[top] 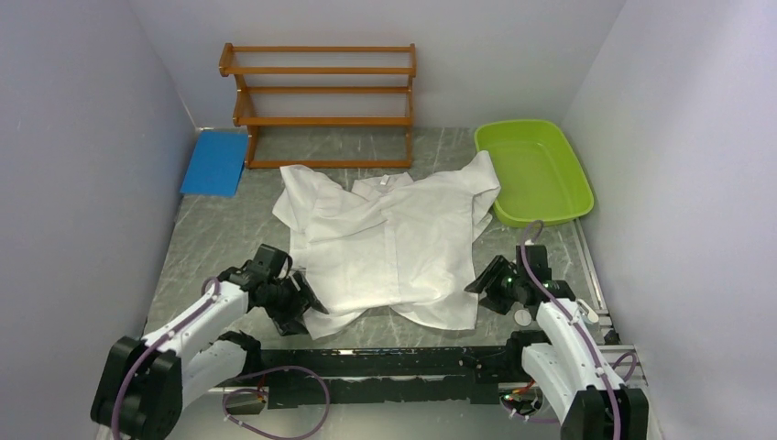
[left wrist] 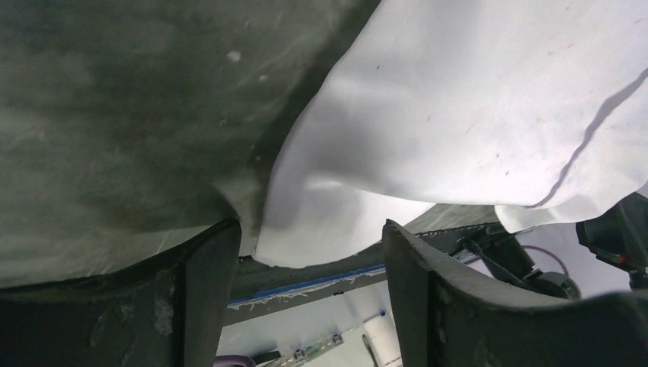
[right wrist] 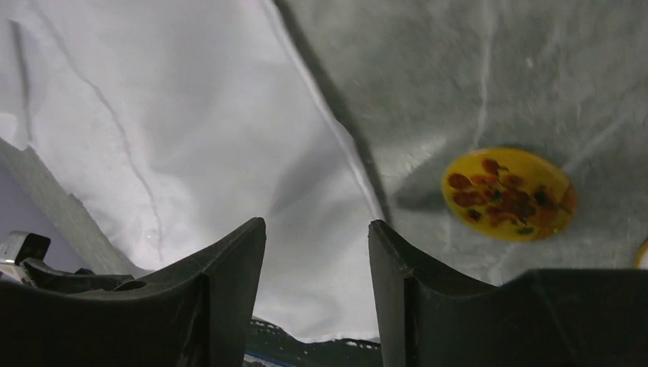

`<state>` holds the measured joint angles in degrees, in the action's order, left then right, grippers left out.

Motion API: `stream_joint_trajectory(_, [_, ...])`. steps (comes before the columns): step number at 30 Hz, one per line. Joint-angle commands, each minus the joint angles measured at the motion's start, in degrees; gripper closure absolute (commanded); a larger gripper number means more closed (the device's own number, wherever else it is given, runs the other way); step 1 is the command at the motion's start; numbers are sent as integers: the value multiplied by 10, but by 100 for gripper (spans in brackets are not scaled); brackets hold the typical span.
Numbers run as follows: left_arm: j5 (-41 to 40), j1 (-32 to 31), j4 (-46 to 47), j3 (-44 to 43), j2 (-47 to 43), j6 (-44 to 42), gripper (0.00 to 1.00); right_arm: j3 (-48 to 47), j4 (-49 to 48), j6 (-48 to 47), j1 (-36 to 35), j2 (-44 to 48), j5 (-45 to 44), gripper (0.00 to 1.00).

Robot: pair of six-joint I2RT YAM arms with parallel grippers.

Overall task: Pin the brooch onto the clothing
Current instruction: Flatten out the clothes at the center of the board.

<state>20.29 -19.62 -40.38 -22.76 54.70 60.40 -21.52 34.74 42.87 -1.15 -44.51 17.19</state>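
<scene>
One white shirt lies spread flat in the middle; two grippers sit at its near hem, both parted and empty: left gripper at the shirt's 7 o'clock, right gripper at 4 o'clock; one yellow brooch lies on the table beside the hem, at the right gripper's 3 o'clock.

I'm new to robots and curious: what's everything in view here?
shirt: one, white, spread mid-table
brooch: one, yellow with red-brown speckles, on the table beside the shirt's right edge
rack: one, brown wood, far side
tub: one, lime green, far right
pad: one, blue, far left
table: one, grey marbled
left gripper: black, open, at the shirt's near left corner
right gripper: black, open, at the shirt's near right edge
</scene>
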Motion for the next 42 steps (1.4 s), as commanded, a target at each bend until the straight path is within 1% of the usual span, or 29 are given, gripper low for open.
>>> stream_joint_trajectory(1, [39,-2,63,-25,55,-37,30,30,27,38,1,4,6,46])
stream_joint_trajectory(3, [48,-2,80,-22,77,-39,36,46,31,42,0,7,15,46])
stream_joint_trajectory(4, [52,-2,88,-20,85,-38,44,54,34,47,0,11,17,47])
stream_joint_trajectory(6, [55,-2,98,-18,91,-35,53,86,17,68,1,28,40,51])
stream_joint_trajectory(8, [52,-2,97,-21,88,-35,67,117,-7,89,0,42,67,60])
stream_joint_trajectory(10, [46,-2,89,-26,78,-34,79,141,-36,103,1,50,96,72])
stream_joint_trajectory(11, [43,-2,85,-30,73,-34,86,148,-43,106,1,50,104,76])
stream_joint_trajectory(12, [38,-2,79,-32,65,-33,90,149,-47,104,0,50,106,79])
stream_joint_trajectory(13, [36,-2,76,-36,60,-32,95,147,-46,100,1,49,105,85])
stream_joint_trajectory(14, [34,-2,71,-40,55,-33,97,139,-41,94,1,49,102,92])
stream_joint_trajectory(15, [31,-2,61,-46,50,-35,97,129,-33,85,1,50,97,100])
stream_joint_trajectory(22, [3,0,0,-118,9,-51,97,-25,38,-4,1,60,19,100])
stream_joint_trajectory(28, [-42,3,-93,-224,-22,-81,97,-150,93,-72,1,76,-13,100])
stream_joint_trajectory(34, [-42,5,-172,-325,-37,-115,97,-221,147,-86,1,110,-18,100])
stream_joint_trajectory(38, [-58,5,-260,-387,-57,-131,97,-259,191,-78,1,125,-13,100])
stream_joint_trajectory(42, [-65,5,-344,-419,-77,-144,97,-267,216,-57,1,160,-5,100])
